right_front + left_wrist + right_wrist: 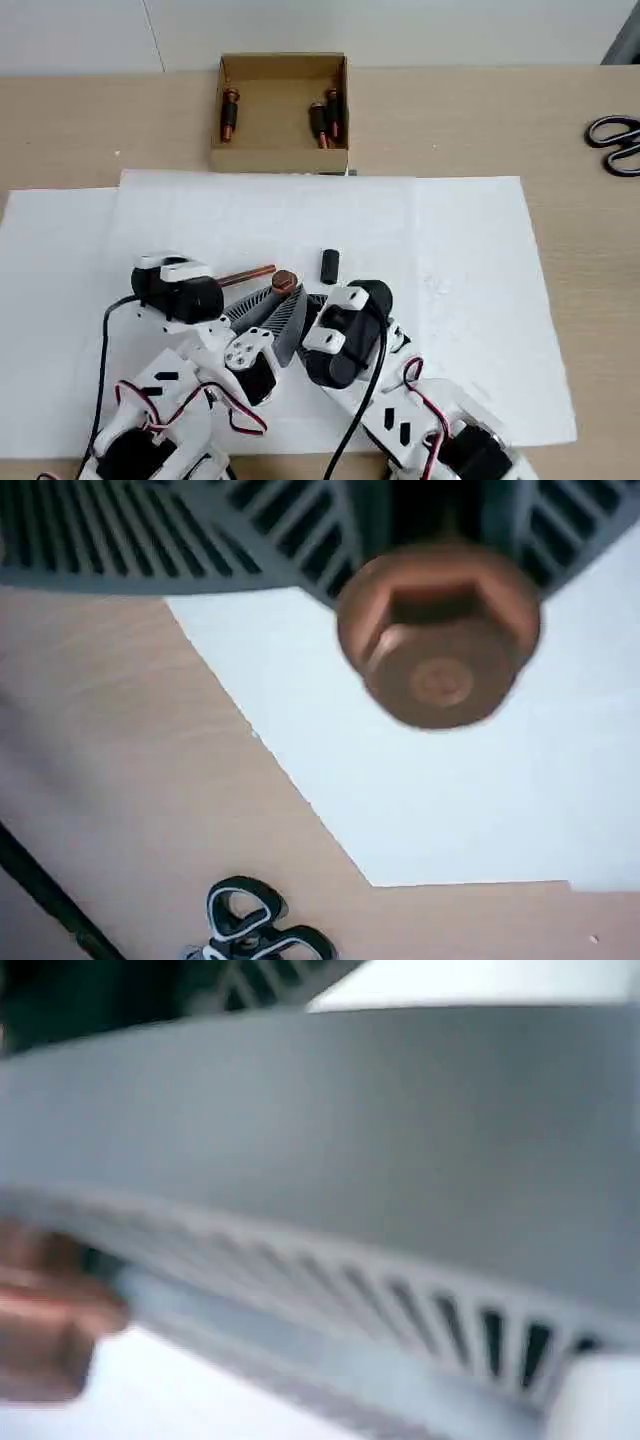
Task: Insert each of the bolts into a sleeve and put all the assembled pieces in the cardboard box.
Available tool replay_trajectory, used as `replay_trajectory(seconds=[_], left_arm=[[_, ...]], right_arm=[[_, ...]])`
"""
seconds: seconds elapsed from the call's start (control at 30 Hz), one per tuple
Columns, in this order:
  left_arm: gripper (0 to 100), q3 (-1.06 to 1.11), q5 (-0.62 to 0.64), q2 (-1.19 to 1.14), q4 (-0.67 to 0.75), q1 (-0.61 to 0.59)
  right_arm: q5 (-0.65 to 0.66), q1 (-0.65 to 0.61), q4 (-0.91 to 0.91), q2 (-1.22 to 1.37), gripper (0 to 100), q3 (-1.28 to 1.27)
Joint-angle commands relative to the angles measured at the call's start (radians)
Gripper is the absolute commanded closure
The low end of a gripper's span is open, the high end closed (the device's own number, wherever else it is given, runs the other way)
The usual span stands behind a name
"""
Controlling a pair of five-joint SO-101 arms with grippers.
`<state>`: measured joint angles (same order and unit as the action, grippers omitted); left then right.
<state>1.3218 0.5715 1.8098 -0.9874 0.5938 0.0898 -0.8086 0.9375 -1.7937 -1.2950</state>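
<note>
A copper bolt (440,640) is being grasped by the left tool (281,296) in the lower middle of the high view. In the left wrist view its hexagonal head is being shown face-on, jutting out from between the two dark ribbed fingers (240,540). A copper rod (247,275) is being seen on the white paper (470,260) just left of that head, one end hidden by the left arm; whether it is part of the same bolt cannot be told. The right tool (296,314) is being held just beside the bolt head from the lower right, and whether it is clenched or released cannot be told. A black sleeve (329,265) is lying on the paper just to the upper right of both tools, untouched by either. At the top centre of the high view the cardboard box (280,160) is being carried by the tabletop (100,120), with three assembled pieces inside: one (229,113) by its left wall and two (325,120) close together by its right wall. Scissors (615,143) are lying at the right edge of the tabletop, well apart from the paper.
</note>
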Motion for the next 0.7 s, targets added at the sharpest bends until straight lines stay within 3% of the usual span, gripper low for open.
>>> replay_trajectory(seconds=[0.0, 0.1, 0.53, 0.67], left_arm=[[85, -0.002, -0.018, 0.005, -0.034, -0.003], [80, -0.002, -0.020, 0.005, -0.034, -0.005], [80, -0.160, -0.100, 0.003, -0.043, -0.109], [91, -0.206, -0.103, 0.003, -0.041, -0.114]], right_arm=[[0.012, 0.002, -0.035, -0.012, 99.6, 0.077], [0.012, 0.002, -0.031, -0.012, 99.6, 0.077], [0.012, 0.004, -0.027, -0.010, 99.5, 0.072], [0.011, 0.024, -0.028, -0.010, 99.5, 0.031]])
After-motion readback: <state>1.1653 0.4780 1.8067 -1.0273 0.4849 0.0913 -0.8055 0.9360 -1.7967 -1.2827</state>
